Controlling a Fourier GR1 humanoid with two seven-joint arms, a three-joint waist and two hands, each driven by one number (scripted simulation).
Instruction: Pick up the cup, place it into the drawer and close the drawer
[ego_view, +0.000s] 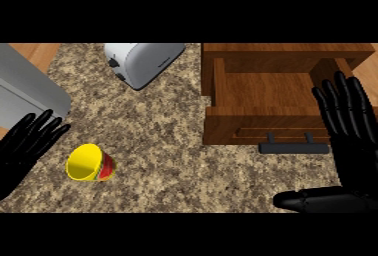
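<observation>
Cup (upright) near splayed left hand; toaster behind; right hand splayed by drawer.

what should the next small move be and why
Probably move the open left hand to the yellow cup and curl round it: the cup stands upright on the counter beside that hand, unheld, and the wooden drawer already stands open.

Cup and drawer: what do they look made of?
The yellow cup with a red outside, standing upright, looks like smooth plastic or glazed ceramic: flat bright colour, no texture; which, I cannot tell. The open brown drawer looks like varnished wood, from its grain streaks. Its dark bar handle may be matte metal.
</observation>
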